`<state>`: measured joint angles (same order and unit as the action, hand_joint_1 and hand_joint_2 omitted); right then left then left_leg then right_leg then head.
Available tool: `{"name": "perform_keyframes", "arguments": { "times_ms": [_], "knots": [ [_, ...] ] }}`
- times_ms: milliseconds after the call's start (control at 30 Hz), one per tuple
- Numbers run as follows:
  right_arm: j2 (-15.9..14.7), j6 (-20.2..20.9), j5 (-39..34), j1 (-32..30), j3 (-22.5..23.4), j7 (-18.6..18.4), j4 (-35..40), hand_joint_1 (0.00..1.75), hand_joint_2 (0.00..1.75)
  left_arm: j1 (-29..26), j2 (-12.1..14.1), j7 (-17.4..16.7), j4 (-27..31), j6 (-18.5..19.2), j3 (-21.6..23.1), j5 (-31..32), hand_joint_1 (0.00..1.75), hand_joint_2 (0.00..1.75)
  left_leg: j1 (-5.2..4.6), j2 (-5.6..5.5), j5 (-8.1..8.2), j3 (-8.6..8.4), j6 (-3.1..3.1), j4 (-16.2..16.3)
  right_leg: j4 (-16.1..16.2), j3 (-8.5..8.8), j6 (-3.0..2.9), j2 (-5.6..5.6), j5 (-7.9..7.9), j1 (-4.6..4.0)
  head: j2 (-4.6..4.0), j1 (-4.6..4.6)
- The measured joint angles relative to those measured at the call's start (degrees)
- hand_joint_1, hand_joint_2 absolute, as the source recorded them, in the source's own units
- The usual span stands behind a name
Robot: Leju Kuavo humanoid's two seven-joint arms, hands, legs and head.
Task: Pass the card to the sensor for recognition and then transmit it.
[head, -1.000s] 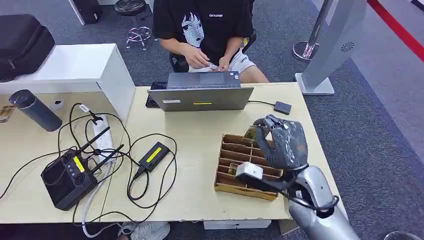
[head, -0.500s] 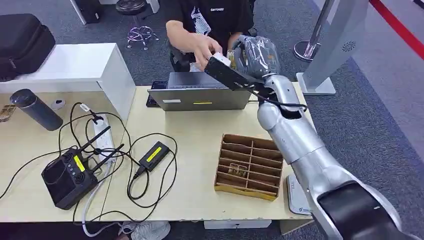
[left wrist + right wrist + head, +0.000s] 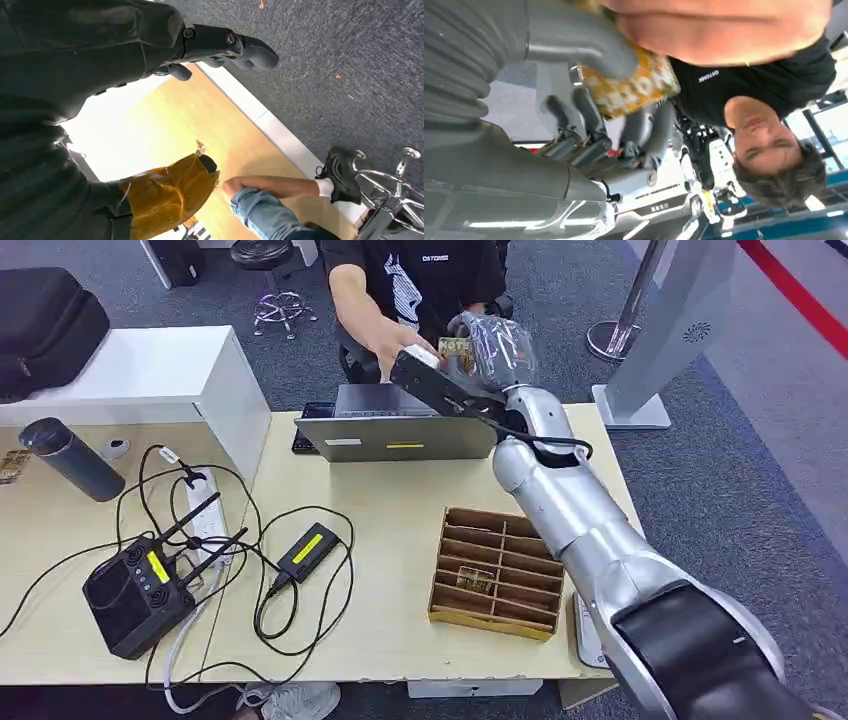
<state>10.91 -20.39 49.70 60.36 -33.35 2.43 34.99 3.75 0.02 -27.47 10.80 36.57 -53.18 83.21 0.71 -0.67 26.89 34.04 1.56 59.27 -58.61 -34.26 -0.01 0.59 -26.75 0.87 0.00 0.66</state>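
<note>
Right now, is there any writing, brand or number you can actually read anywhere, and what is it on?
Small white print on the chest of the person's black shirt: too small to read; in the right wrist view it shows upside down and blurred.
Label on the laptop: too small to read.
Yellow labels on the black controller and the black box: no legible text.
Patterned card in the right hand: large pale letters that look like "NOTE".

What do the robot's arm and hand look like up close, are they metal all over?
Mostly. The right arm is a chain of rounded silver segments with a glossy black section nearest the body and a thin black cable looping beside its wrist. A black boxy camera sits at the wrist. The right hand is dark grey, wrapped in clear crinkly film. The left hand has dark fingers and amber tape on its thumb.
</note>
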Motion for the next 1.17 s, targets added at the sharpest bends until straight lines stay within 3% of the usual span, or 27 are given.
{"name": "perform_keyframes", "arguments": {
  "times_ms": [133,267,367,600,667,767,800,833,967,1167],
  "knots": [
    [0.02,6.45,-6.54,0.00,0.99,3.30,-0.85,0.00,1.75,-0.03,-0.02,-0.39,0.00,0.02,-0.02,-0.88,0.00,1.75,0.00,0.00,0.00,0.00,0.00,0.00,0.00,-0.02,0.00,0.00,0.00,0.00,0.00,0.00],
    [-0.70,12.98,-16.29,-0.27,4.99,7.39,-2.03,0.00,1.75,-0.15,-0.04,-1.18,0.00,0.00,-0.04,-2.08,0.00,1.75,-0.01,-0.03,0.00,0.00,0.00,0.03,0.03,-0.03,0.00,-0.02,0.00,0.00,0.00,0.02],
    [-2.39,14.64,-21.75,-1.45,8.33,11.19,-2.25,0.00,1.75,-0.29,-0.07,-1.46,0.00,-0.07,-0.26,-2.71,0.00,1.75,-0.01,-0.10,0.00,0.01,0.00,0.05,0.05,0.00,0.02,-0.09,0.01,0.00,0.00,0.00],
    [-2.76,14.80,-22.50,-1.71,8.79,11.68,-2.25,0.00,1.75,-0.32,-0.07,-1.46,0.00,-0.09,-0.31,-2.78,0.00,1.75,-0.01,-0.13,0.00,0.02,0.00,0.05,0.05,0.02,0.02,-0.11,0.01,0.00,0.00,0.00],
    [-4.24,16.57,-26.75,-3.13,11.33,13.78,-2.08,0.00,1.75,-0.46,-0.09,-1.55,0.00,-0.22,-0.46,-3.08,0.00,1.75,-0.02,-0.18,0.01,0.02,-0.01,0.06,0.08,0.04,0.02,-0.20,0.00,0.00,0.00,0.00],
    [-12.46,23.58,-43.15,-11.57,24.14,17.40,-1.33,0.00,1.75,-0.92,-0.26,-1.99,0.00,-0.77,-1.42,-3.67,0.00,1.75,-0.05,-0.34,0.12,0.04,-0.19,0.12,0.24,0.13,0.11,-0.41,0.00,0.01,0.00,0.00],
    [-17.08,29.29,-55.03,-16.17,32.52,19.23,-3.86,0.00,1.75,-0.92,-0.35,-2.40,0.00,-0.77,-1.75,-3.67,0.00,1.75,-0.03,-0.49,0.17,0.02,-0.27,0.13,0.34,0.29,0.18,-0.56,-0.06,0.01,0.00,-0.02],
    [-19.68,32.79,-60.16,-19.93,38.50,20.96,-5.77,0.00,1.75,-1.08,-0.44,-2.47,0.00,-0.83,-1.90,-3.67,0.00,1.75,-0.06,-0.72,0.21,0.07,-0.34,0.12,0.34,0.32,0.29,-0.71,-0.14,0.01,0.00,-0.02],
    [-23.34,40.16,-69.84,-26.95,49.11,22.27,-9.37,0.00,1.75,-1.27,-0.59,-2.60,0.00,-1.12,-1.99,-3.67,0.00,1.75,-0.07,-0.59,0.33,0.04,-0.48,0.12,0.36,0.28,0.35,-0.61,-0.19,0.02,0.00,0.02],
    [-25.86,42.40,-76.68,-36.38,60.59,21.57,-12.59,0.00,1.75,-1.33,-0.81,-3.39,0.00,-1.99,-2.58,-4.09,0.00,1.75,-0.07,-0.60,0.45,0.06,-0.48,0.09,0.35,0.30,0.38,-0.63,-0.30,0.01,0.00,0.00]
  ]
}}
